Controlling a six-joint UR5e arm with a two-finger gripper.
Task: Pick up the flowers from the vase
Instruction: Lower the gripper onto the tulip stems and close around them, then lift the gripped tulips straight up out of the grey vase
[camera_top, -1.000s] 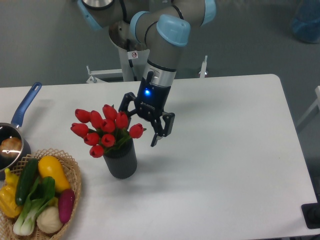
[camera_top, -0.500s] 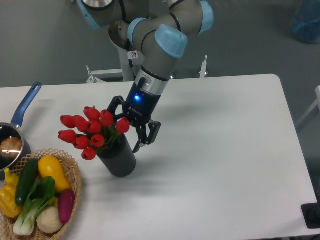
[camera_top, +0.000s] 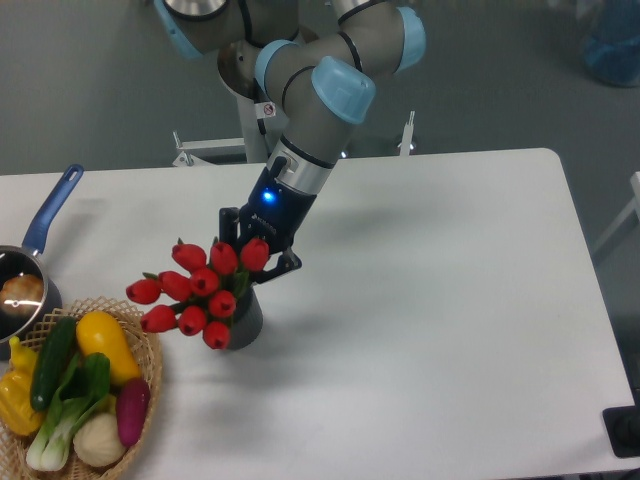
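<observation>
We see our jaws (camera_top: 256, 262) clenched on the red tulips (camera_top: 200, 290), whose stems reach just below them into the dark vase (camera_top: 243, 318).

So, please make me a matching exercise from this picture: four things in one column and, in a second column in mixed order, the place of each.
Things:
1. flowers
2. vase
3. saucepan
4. wicker basket

Places:
A. at the left edge of the table, blue handle pointing up and away
B. bottom left corner, full of vegetables
C. mostly hidden behind the red buds, near the middle of the table
D. right at the gripper, leaning down to the left toward the basket

Pairs: 1-D, 2-C, 3-A, 4-B
</observation>
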